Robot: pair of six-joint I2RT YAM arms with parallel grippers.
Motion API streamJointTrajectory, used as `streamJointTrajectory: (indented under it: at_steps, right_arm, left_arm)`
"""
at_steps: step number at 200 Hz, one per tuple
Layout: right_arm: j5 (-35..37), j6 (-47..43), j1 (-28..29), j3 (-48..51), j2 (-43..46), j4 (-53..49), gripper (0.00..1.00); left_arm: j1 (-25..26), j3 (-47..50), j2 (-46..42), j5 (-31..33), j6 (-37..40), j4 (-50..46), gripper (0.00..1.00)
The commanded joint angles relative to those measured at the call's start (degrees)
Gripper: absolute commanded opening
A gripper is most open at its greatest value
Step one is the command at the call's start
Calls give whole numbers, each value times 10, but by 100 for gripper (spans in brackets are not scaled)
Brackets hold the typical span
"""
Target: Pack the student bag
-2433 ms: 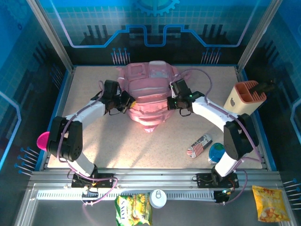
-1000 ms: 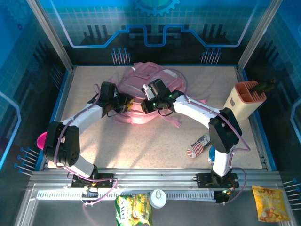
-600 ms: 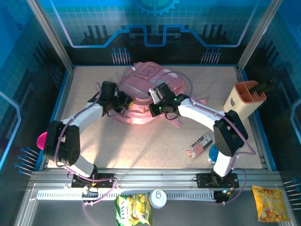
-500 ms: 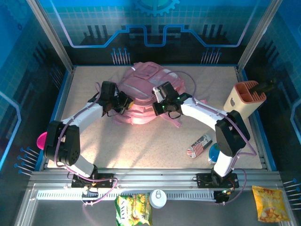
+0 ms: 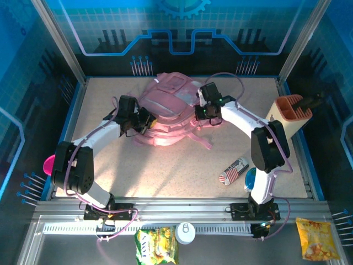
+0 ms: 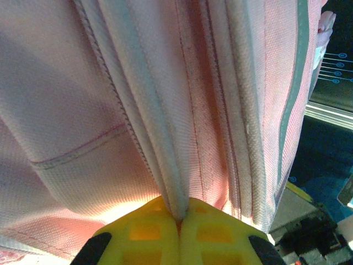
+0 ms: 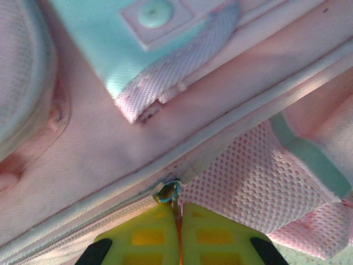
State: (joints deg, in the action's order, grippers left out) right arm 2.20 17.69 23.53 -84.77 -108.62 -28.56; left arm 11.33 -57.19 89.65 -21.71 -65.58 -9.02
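A round pink disc [image 5: 49,164] sits just past the left edge of the table [image 5: 110,165], beside the left arm's elbow. That arm reaches toward the far middle of the table, where the left gripper [image 5: 150,118] meets the left side of the student bag [image 5: 171,96]. In the left wrist view its yellow fingers [image 6: 149,234] are pressed fully together, pinching a raised fold of the bag's pink fabric [image 6: 176,187] between the tips. Stitched seams and piping run up and away from the pinch.

The student bag lies slumped in the far middle of the table, near the far edge and a little left of centre. One strap [image 5: 201,141] trails from it toward the near side.

The right gripper [image 5: 200,115] is at the bag's right side. Seen from the right wrist, its yellow fingers [image 7: 212,234] are closed against each other, with the small metal zip pull [image 7: 168,191] caught at the tips. The pull sits where a white piped seam meets pink mesh.

Toward the near right corner lies a flag-printed pouch [image 5: 234,170]. A blue-green ball [image 5: 252,178] is just beside it, partly behind the right arm. By the right edge, a beige-and-orange pen holder [image 5: 287,115] leans tilted.

On the dark shelf in front of the table's near edge lie a green-and-yellow snack packet [image 5: 156,243], a white round lid [image 5: 185,232] beside it, and well to the right an orange packet [image 5: 316,238].
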Motion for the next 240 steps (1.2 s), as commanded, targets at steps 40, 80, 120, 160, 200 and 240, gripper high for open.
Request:
streamJointTrajectory:
  at_steps: [40, 80, 120, 160, 200, 240]
  right_arm:
    - [-4, 42, -36, -25, 9, -36, 33]
    - [-146, 65, -33, 72, 100, 70, 57]
    - [-208, 93, 1, 85, 89, 134, 71]
    - [-214, 110, 13, 39, 32, 149, 79]
    - [-268, 110, 15, -10, -26, 146, 81]
    - [-303, 90, 28, -4, -34, 136, 81]
  left_arm:
    - [11, 2, -4, -16, 34, -29, 0]
    - [22, -1, 3, -13, 34, -25, 0]
    - [26, -1, 5, -11, 34, -21, 1]
    - [27, 0, 4, -16, 38, -23, 3]
    - [29, -1, 5, -22, 41, -22, 3]
    - [31, -5, 10, -27, 43, -19, 4]
